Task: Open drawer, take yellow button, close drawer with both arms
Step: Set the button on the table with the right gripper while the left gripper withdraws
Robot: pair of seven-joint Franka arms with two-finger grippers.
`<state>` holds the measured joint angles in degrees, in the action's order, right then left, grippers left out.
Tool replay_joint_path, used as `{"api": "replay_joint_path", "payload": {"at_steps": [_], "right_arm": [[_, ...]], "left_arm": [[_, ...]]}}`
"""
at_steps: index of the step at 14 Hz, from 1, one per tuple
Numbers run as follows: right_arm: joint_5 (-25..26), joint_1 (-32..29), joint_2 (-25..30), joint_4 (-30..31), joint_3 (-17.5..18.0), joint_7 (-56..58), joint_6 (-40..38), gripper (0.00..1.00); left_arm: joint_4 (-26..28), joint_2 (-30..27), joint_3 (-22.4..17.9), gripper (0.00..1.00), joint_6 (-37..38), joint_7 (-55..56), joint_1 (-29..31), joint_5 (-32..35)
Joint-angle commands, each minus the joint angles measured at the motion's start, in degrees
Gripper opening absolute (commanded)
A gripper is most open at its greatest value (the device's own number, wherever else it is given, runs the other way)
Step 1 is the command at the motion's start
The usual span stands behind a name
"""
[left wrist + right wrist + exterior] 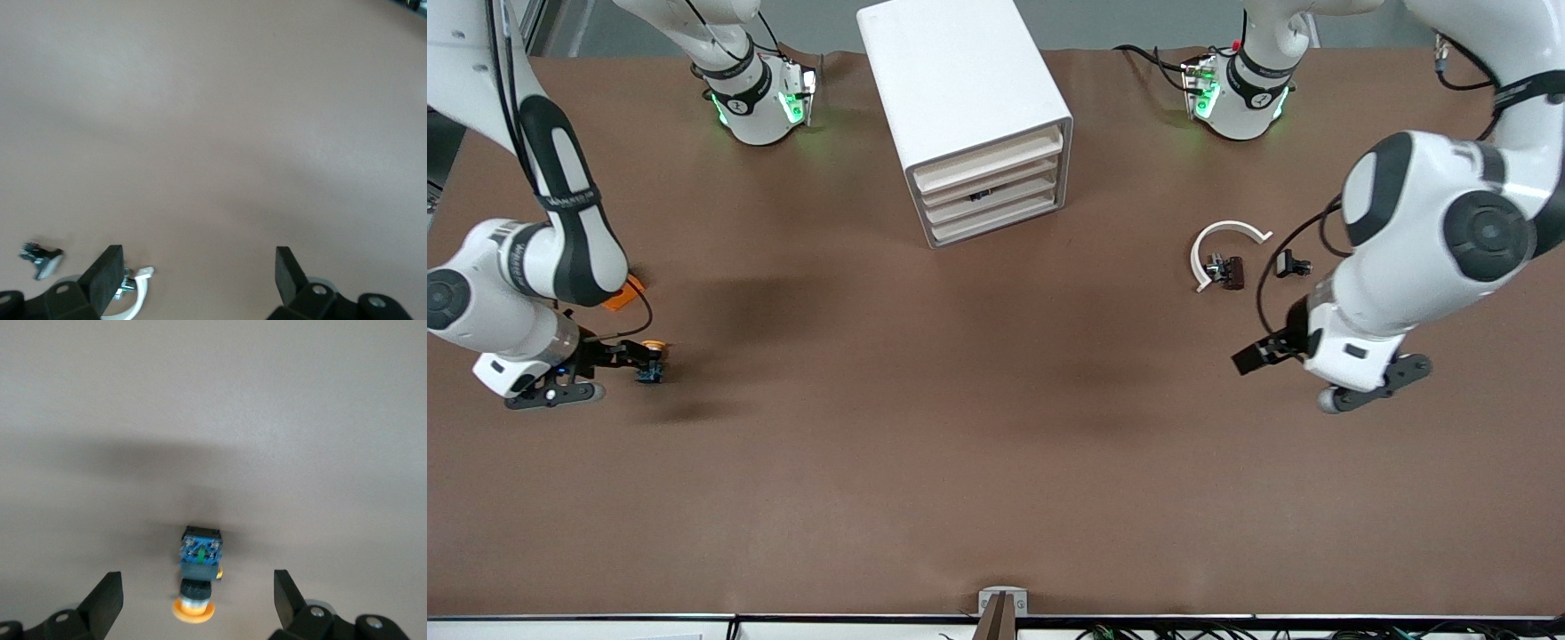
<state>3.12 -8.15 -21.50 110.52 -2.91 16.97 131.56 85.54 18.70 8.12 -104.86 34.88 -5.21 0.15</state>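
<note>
The button (pixel 655 346) lies on its side on the table toward the right arm's end, with an orange cap, black body and bluish base. In the right wrist view the button (pixel 198 577) lies between my right gripper's fingers without touching them. My right gripper (pixel 645 360) (pixel 198 600) is low over it, open and empty. The white cabinet (pixel 960 98) stands at the middle back. Its uppermost drawer (pixel 989 160) looks pushed in like the three below. My left gripper (pixel 1263 354) (pixel 198 273) is open and empty over bare table toward the left arm's end.
An orange square block (pixel 624 293) lies beside the right arm, partly hidden by it. A white open ring (pixel 1223 233) (pixel 133 300) and two small dark clips (pixel 1227 269) (pixel 1291 264) lie near the left gripper. Both clips show in the left wrist view.
</note>
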Motion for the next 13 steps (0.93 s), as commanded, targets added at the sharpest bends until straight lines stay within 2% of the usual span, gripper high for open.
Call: {"api": "replay_joint_path", "payload": {"at_steps": [1,6,11,13], "right_arm": [[-1.36,3.13,7.94,0.66,0.36,-5.79,-7.25,1.00],[-2.15,5.86,16.22,-2.75,0.36,-9.40,-20.52,1.00],[-2.42,7.96,18.59,-10.76,0.45,-13.78,-30.91,1.00],[-2.42,9.64,19.48,-11.38,0.45,-17.92,-32.50,1.00]], "left_arm": [[-3.09,-2.96,0.75,1.00,5.79,-3.31,1.25,3.97],[-2.31,-10.77,0.76,1.00,14.50,-15.69,4.41,3.11],[8.57,-22.73,0.06,1.00,14.95,-23.18,6.35,1.26],[8.94,-23.54,-0.30,1.00,15.56,-23.98,6.35,1.17]]}}
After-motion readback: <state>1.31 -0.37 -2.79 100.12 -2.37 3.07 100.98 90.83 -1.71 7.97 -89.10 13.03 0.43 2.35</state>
